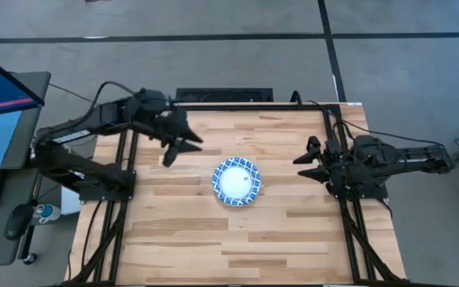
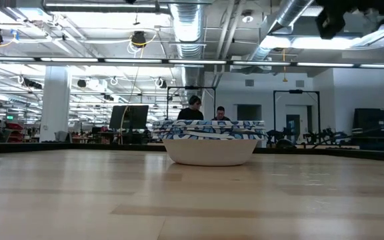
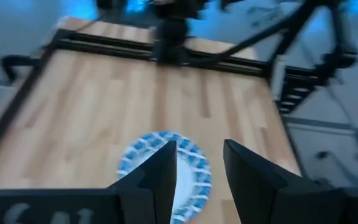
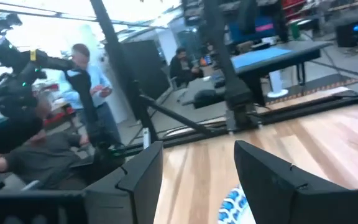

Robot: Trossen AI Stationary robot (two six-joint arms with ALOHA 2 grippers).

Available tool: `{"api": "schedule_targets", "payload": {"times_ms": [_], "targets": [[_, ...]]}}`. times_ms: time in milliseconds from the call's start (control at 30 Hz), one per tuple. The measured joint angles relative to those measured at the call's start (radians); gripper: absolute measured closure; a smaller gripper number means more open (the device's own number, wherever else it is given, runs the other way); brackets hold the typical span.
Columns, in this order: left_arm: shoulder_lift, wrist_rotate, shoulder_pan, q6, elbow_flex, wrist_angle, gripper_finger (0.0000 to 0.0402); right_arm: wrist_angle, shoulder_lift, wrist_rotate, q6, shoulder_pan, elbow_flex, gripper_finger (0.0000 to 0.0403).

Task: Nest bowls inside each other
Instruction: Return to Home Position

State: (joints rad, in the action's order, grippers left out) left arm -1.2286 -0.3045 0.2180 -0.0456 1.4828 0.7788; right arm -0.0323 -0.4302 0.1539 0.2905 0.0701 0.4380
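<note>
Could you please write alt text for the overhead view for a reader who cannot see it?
The nested bowls sit near the middle of a wooden table, seen from above as one blue-rimmed white circle. The left hand hangs open to their upper left; the right hand waits open near the right edge.

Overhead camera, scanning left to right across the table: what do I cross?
left gripper, open → nested bowls at mid-table → right gripper, open
</note>
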Motion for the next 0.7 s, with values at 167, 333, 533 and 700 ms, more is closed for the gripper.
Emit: {"api": "schedule_targets", "payload": {"times_ms": [167, 333, 533, 700], "targets": [[0.135, -0.167, -0.002, -0.068, -0.327, -0.33, 0.0278, -0.033, 0.081, 0.001, 0.038, -0.027, -0.089, 0.0182], [0.213, -0.178, 0.0, -0.116, -0.606, -0.678, 0.0278, -0.055, 0.134, 0.001, 0.063, -0.027, -0.135, 0.0182], [0.231, -0.177, -0.001, -0.221, -0.844, -0.928, 0.0278, -0.056, 0.145, 0.002, 0.026, -0.041, -0.159, 0.0182], [0.23, -0.146, -0.001, -0.292, -1.013, -1.203, 0.0278, -0.116, 0.144, 0.003, 0.094, -0.046, -0.233, 0.0182]]}}
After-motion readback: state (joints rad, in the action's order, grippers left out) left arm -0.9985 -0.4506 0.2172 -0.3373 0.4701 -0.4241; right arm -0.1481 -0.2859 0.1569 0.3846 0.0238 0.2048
